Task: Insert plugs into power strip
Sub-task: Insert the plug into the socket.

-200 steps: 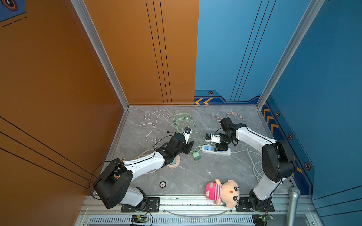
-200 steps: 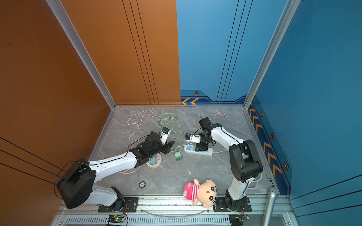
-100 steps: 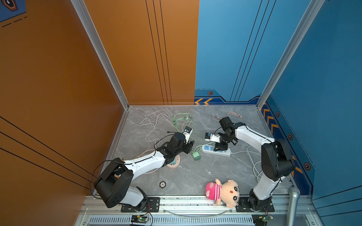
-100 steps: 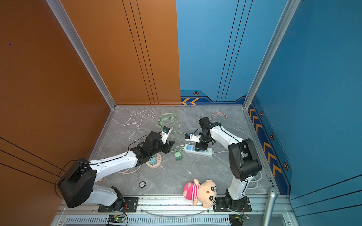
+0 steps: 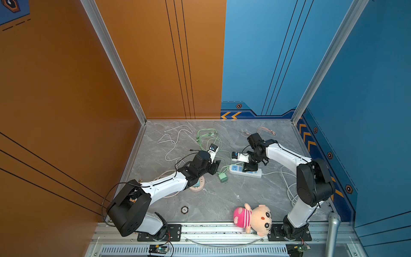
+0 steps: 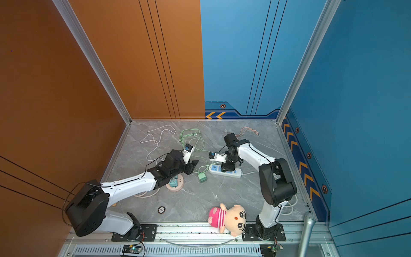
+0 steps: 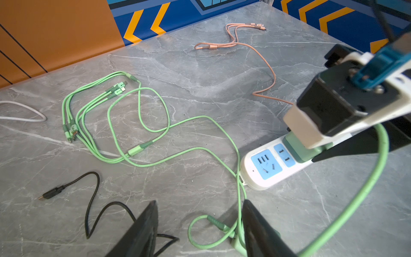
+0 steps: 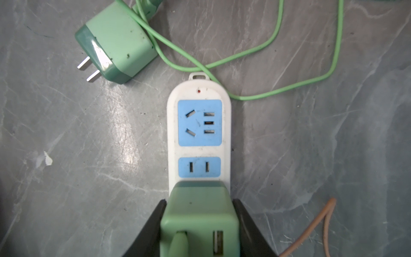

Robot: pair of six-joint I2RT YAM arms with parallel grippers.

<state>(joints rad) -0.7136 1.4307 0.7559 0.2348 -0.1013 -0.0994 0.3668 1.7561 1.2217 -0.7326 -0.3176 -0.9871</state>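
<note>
A white power strip [image 8: 199, 85] with blue sockets lies on the grey table, also seen in both top views [image 5: 256, 175] [image 6: 236, 173]. My right gripper [image 8: 200, 201] is shut on a mint green plug [image 8: 200, 213] that stands upright on the strip's face; its prongs are hidden. A second mint green plug [image 8: 115, 44] lies loose on its side beside the strip's end [image 5: 223, 177], prongs bare. My left gripper [image 7: 199, 202] hangs open just beside that loose plug [image 7: 238, 245], with nothing between the fingers.
A round beige socket [image 6: 178, 189] holding a teal plug [image 6: 172, 183] sits under my left forearm. Green cables [image 7: 115, 111], a pink cable [image 7: 233, 42], a white cable [image 5: 175, 138] and a black cable [image 7: 93, 200] lie at the back. A plush doll [image 5: 255, 219] lies at the front edge.
</note>
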